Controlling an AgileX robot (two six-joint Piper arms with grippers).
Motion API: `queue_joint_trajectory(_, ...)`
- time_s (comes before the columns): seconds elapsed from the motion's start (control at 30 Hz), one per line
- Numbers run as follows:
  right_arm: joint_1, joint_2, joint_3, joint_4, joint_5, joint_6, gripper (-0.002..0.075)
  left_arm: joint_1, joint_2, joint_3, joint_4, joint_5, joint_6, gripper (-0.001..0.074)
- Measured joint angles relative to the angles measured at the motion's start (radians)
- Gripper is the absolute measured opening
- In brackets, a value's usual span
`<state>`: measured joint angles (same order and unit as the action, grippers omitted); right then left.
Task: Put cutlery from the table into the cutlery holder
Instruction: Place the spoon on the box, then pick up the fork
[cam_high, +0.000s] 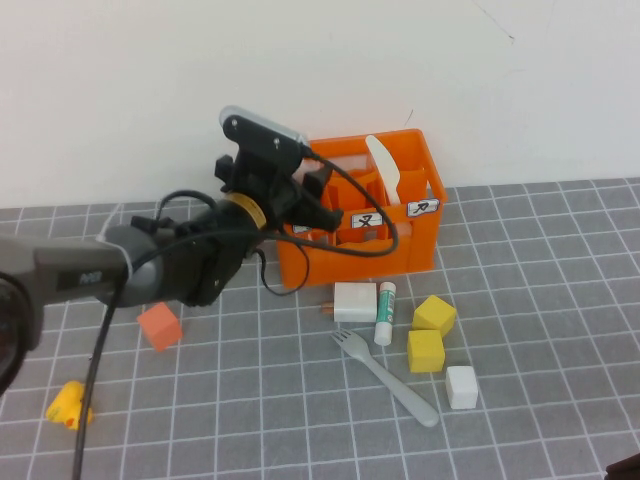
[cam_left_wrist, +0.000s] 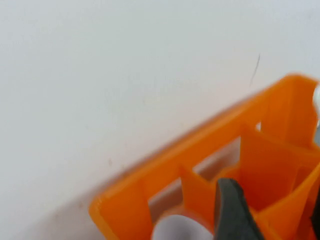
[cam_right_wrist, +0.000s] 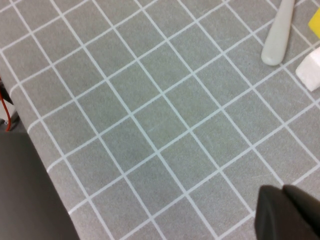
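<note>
While the left gripper (cam_high: 318, 196) hung over the left end of the cutlery holder (cam_high: 420, 240), its claw looked spread apart with nothing visible between the fingers, right above the crate's rim. The orange crate sat on the table (cam_high: 540, 300) close to the back wall, so not much room behind it. A cream-white knife (cam_high: 387, 172) stood in the right compartment, blade poking up past the rim. Out front, the grey fork (cam_high: 390, 374) lay flat on the tiles, tines toward the crate, with yellow cubes (cam_high: 428, 335) and a white cube (cam_high: 461, 386) just beside its handle, and a glue stick (cam_high: 385, 312) near the tines. Left of the fork the tiles were open. The right gripper (cam_right_wrist: 287, 212) was raised by the near right corner; it was closed.
</note>
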<state>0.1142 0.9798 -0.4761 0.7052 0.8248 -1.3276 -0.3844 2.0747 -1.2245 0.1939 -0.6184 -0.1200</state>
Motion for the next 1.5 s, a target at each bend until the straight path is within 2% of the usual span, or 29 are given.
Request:
queue_joint_trajectory(0.1,0.000,0.000,0.000,0.000,0.000,0.000,-0.0003,0.000,-0.045,0.000,0.000,0.031,0.002,0.0305)
queue_joint_trajectory(0.17,0.000,0.000,0.002,0.000,0.000,0.000,-0.0003,0.000,-0.096,0.000,0.000,0.084,0.002,0.0271)
queue_joint_trajectory(0.33,0.000,0.000,0.002,-0.007,-0.004,0.000,-0.0003,0.000,-0.314,0.003,0.000,0.353,0.002,0.0085)
queue_joint_trajectory(0.43,0.000,0.000,0.002,-0.029,-0.015,0.000,-0.0003,0.000,-0.460,0.003,0.000,0.529,0.002,0.0027)
queue_joint_trajectory(0.63,0.000,0.000,0.002,-0.044,-0.141,0.008,-0.0003,0.000,-0.726,0.032,-0.015,0.794,-0.050,0.0005)
queue_joint_trajectory(0.8,0.000,0.005,-0.014,-0.038,-0.205,0.026,-0.0003,0.002,-0.947,0.182,-0.042,0.825,-0.071,0.0002)
queue_joint_trajectory(1.07,0.006,0.192,-0.154,-0.007,-0.116,0.087,-0.0003,0.002,-1.352,0.540,-0.059,0.878,-0.083,0.0001)
queue_joint_trajectory(1.23,0.091,0.351,-0.201,-0.007,-0.229,0.089,-0.0003,0.002,-1.564,0.742,-0.081,0.886,-0.092,0.0000)
queue_joint_trajectory(1.37,0.240,0.482,-0.264,-0.007,-0.289,0.137,-0.0003,0.002,-1.685,0.874,-0.086,0.890,-0.103,0.0000)
queue_joint_trajectory(1.5,0.372,0.622,-0.385,-0.049,-0.316,0.228,-0.0003,0.002,-1.767,0.934,-0.087,0.909,-0.118,0.0000)
